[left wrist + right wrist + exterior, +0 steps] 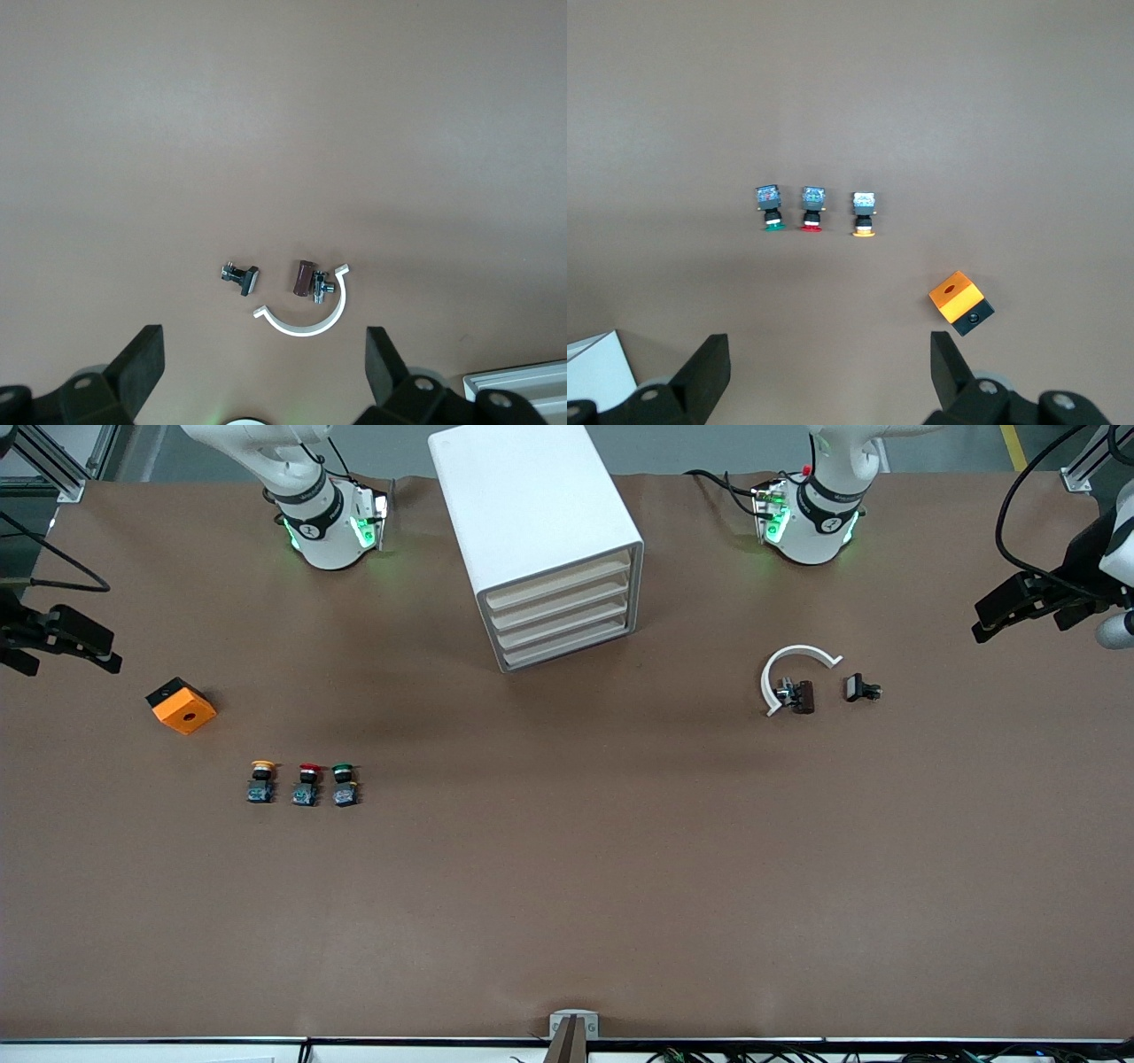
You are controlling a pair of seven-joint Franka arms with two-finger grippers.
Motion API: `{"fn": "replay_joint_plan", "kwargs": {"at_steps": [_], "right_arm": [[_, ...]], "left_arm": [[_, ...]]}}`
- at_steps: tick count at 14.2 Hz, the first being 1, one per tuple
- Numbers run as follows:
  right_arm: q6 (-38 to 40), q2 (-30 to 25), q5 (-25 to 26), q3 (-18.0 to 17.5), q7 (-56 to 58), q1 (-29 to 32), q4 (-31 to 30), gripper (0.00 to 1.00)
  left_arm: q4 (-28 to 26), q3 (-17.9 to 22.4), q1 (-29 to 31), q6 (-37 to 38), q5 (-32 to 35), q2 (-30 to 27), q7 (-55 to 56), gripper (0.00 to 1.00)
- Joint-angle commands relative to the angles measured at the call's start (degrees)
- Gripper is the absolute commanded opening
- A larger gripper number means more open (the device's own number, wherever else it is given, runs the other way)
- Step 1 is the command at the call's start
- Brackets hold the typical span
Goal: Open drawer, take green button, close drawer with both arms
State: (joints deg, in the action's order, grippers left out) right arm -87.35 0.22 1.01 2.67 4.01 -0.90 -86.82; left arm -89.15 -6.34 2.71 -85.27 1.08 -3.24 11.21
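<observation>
The white cabinet (532,505) stands between the arm bases, and all its cream-fronted drawers (563,618) are shut. The green-capped button (345,784) (770,209) lies on its side on the table, at the end of a row with a red-capped (306,784) and an orange-capped one (260,781). My right gripper (113,651) (830,367) hangs open and empty over the right arm's end of the table, apart from the buttons. My left gripper (977,624) (263,367) hangs open and empty over the left arm's end.
An orange box (182,706) (961,303) lies near the right gripper. A white C-shaped ring (793,666) (310,323), a brown part (803,696) and a small black part (859,688) lie toward the left arm's end.
</observation>
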Motion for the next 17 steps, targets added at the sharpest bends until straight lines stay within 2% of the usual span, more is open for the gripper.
{"fn": "replay_joint_plan", "kwargs": {"at_steps": [1, 13, 17], "right_arm": [[1.6, 0.8, 0.3, 0.1, -5.2, -2.4, 1.9, 1.00], [1.5, 0.9, 0.2, 0.5, -2.9, -2.1, 1.9, 1.00], [1.4, 0.9, 0.3, 0.6, -3.2, -2.0, 1.9, 1.00]], "left_arm": [[-1.1, -0.6, -0.4, 0.5, -0.7, -2.2, -1.0, 1.00], [-0.8, -1.8, -0.3, 0.6, 0.2, -0.5, -0.9, 1.00], [-1.4, -1.3, 1.9, 2.1, -0.4, -1.2, -1.0, 1.00]]}}
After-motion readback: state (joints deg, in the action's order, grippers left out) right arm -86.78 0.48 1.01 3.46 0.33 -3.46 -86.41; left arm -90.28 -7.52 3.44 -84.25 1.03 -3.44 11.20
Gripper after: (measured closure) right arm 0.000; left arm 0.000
